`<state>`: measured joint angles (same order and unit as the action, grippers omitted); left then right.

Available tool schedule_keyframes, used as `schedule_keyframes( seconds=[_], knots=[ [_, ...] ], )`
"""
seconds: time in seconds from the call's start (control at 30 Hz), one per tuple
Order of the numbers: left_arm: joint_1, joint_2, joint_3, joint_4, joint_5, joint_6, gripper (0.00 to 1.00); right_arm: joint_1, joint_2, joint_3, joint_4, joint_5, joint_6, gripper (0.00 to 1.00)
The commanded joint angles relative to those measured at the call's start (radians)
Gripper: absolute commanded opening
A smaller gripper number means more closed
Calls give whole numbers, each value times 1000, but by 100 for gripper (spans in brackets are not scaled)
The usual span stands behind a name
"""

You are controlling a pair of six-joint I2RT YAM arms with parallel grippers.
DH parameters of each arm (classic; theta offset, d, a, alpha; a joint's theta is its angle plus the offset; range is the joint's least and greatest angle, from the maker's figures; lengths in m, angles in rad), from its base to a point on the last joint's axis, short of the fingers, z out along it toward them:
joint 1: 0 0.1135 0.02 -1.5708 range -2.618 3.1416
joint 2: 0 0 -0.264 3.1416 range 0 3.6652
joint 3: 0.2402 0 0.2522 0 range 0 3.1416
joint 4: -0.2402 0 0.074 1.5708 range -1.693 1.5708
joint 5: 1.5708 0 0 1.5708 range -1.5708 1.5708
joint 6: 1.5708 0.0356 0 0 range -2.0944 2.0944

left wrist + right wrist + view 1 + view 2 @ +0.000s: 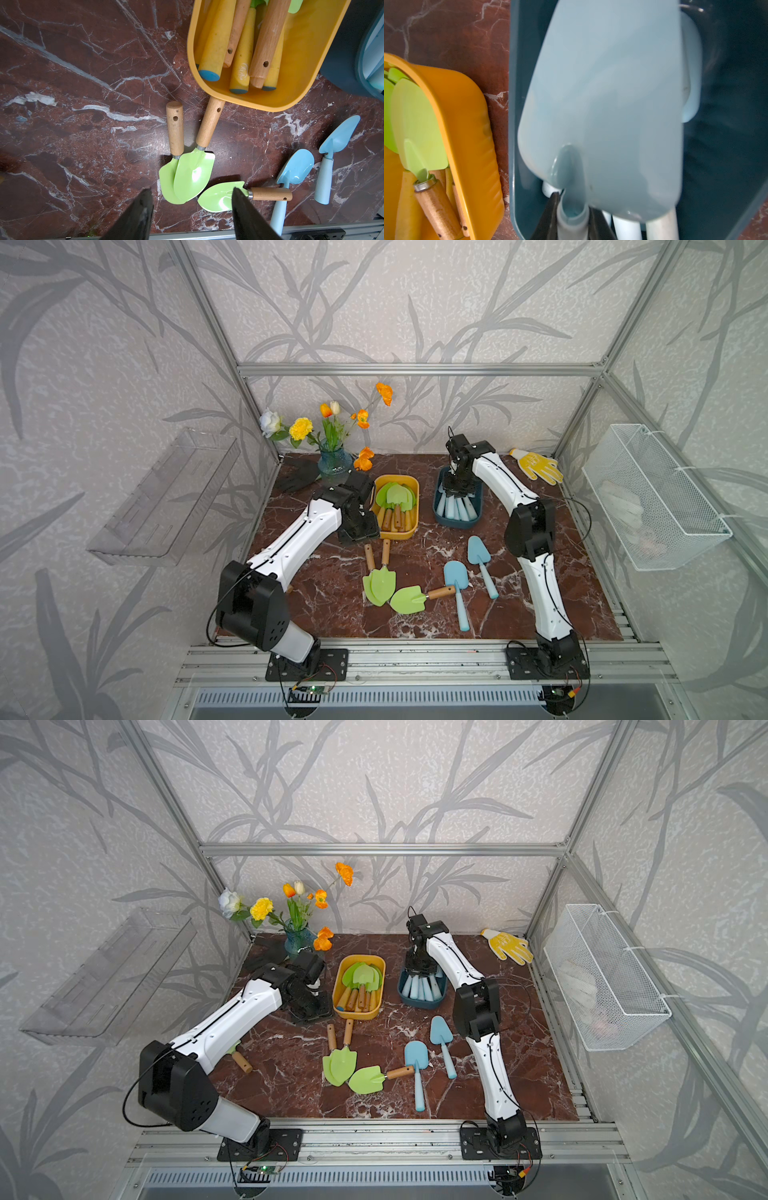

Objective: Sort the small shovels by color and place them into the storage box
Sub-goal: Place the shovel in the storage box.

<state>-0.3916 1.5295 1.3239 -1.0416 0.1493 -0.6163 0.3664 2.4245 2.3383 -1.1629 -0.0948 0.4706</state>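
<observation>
Our right gripper (pixel 573 204) clamps a blue shovel (pixel 602 93) inside the blue box (pixel 513 104); next we should release it. Left gripper (pixel 192 189): jaws apart, empty.

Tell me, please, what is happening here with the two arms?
Shovels are being sorted by color. The right gripper is shut on a pale blue shovel inside the dark blue box, among other blue ones. The left gripper is open and empty, beside the yellow box that holds green ones. On the table, four green shovels and two blue shovels wait.
</observation>
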Motion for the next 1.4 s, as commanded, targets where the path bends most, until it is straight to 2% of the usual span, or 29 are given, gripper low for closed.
schedule_keyframes(
  seconds=[0.0, 0.17, 0.33, 0.53, 0.7, 1.0, 1.2, 1.37],
  knots=[
    [5, -6, 3, -37, -16, 33, 64, 0, -7, -33, -10, 12, 9, 23],
    [4, -1, -20, -50, -7, 47, 67, -9, -3, -44, 19, -2, 17, 27],
    [5, -24, -78, -38, -13, 29, 71, -16, -9, -33, 17, -23, 22, 37],
    [5, -35, -120, -40, -12, 14, 72, -17, -127, -90, 30, 35, 8, 40],
    [5, -24, -163, -19, -6, 0, 72, -17, -319, -272, 119, 100, -4, 40],
    [6, 56, -199, 86, 34, -29, 71, -17, -567, -607, 232, 96, -23, 40],
    [7, 169, -133, 144, 10, -35, 71, -16, -643, -749, 260, 93, -27, 40],
    [10, 289, -34, 138, -59, -26, 70, -16, -687, -809, 268, 92, -30, 40]
  ],
)
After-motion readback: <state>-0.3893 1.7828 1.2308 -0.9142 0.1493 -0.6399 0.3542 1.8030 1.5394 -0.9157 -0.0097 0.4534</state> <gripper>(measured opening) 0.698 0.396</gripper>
